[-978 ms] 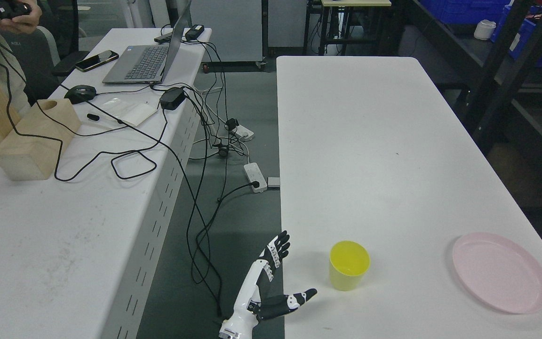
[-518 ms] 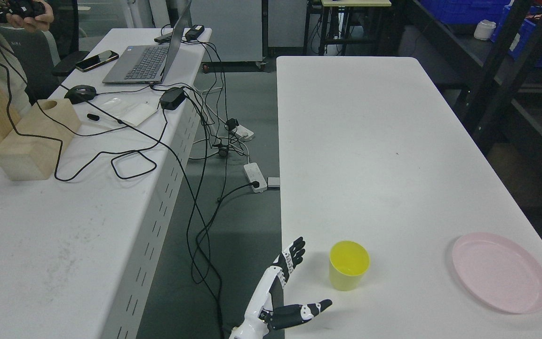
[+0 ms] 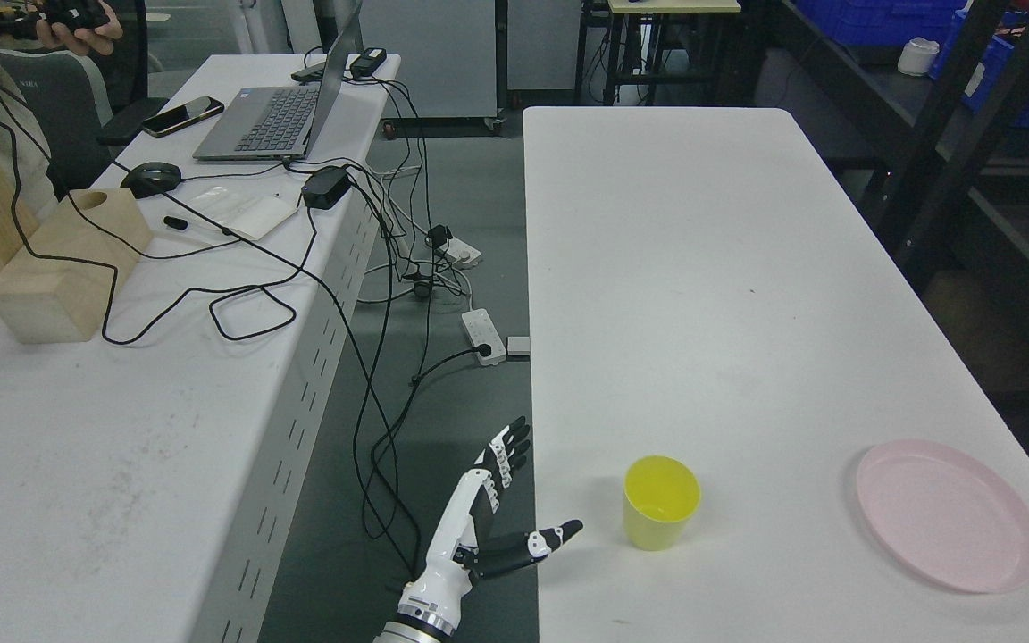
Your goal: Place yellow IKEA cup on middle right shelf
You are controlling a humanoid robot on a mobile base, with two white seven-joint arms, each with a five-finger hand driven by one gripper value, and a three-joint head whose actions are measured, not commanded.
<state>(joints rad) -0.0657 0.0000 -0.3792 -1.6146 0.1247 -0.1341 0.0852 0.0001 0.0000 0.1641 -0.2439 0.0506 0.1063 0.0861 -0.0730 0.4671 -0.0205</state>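
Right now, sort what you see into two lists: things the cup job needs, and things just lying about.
For the job:
yellow cup, upright on the white table
left hand, open, beside the cup, not touching it
dark shelf rack, at the table's right

Lying about:
pink plate
laptop
phone
mouse
wooden block
power strip
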